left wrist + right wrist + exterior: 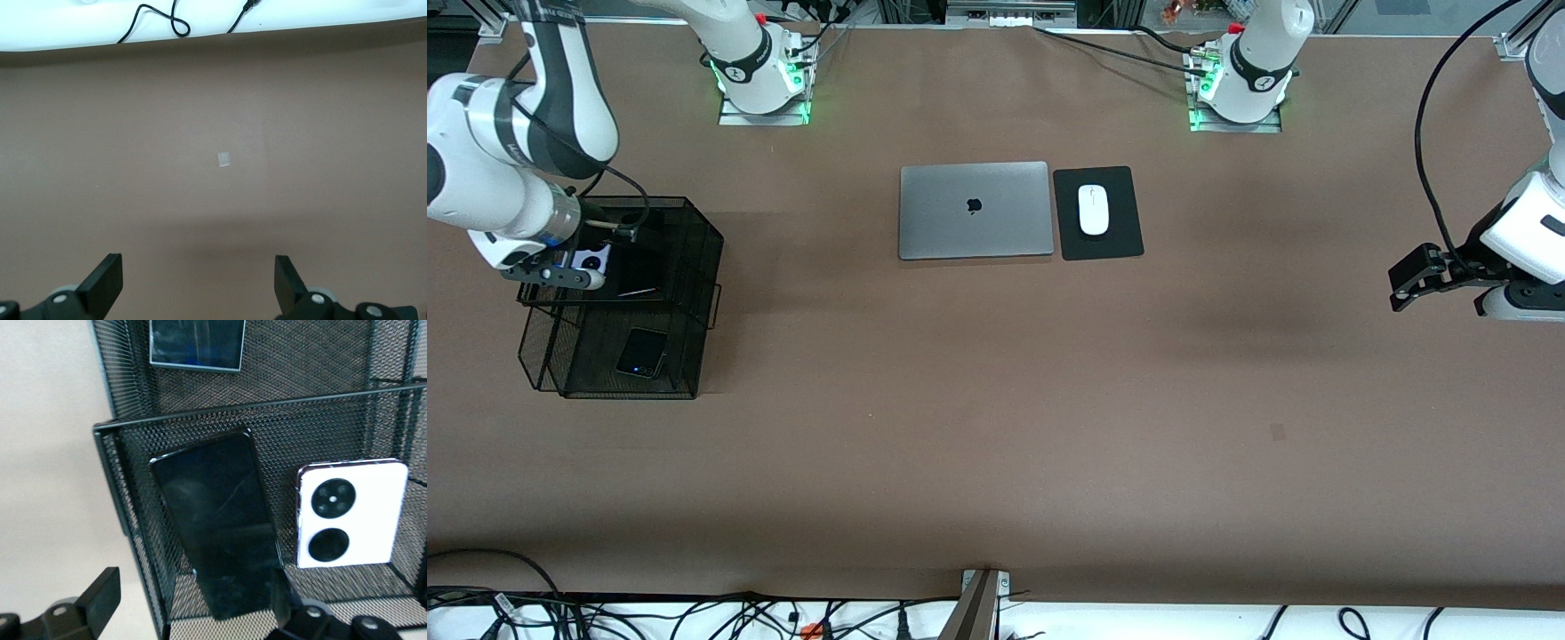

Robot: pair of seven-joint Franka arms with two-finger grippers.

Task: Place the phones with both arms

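Under the right gripper (560, 276), at the right arm's end of the desk (996, 427), stands a black wire basket (694, 267) with two tiers. In the front view this gripper hangs over the upper tier, where the white-lilac phone (592, 259) shows just beside it and the long black phone (639, 267) lies alongside. The small black phone (641, 353) rests in the lower tier, apart from the gripper and nearer the camera. The left gripper (1409, 289) waits over bare desk at the left arm's end, well apart from the basket. A closed laptop (975, 211) and a mouse (1093, 210) on its black pad (1098, 214) sit between the arms, untouched.

The left wrist view shows that gripper spread wide and empty, its fingers (103, 283) framing only brown desk.

In the right wrist view the fingers (100, 597) stand apart with nothing between them: released. Directly below lies the long black phone, tilted across the mesh floor, with the white-lilac phone beside it, its two black circles facing up. The small black phone shows in the lower tier.

All three phones lie inside the basket, so the placing looks finished; what seems left is for the right arm to lift clear.
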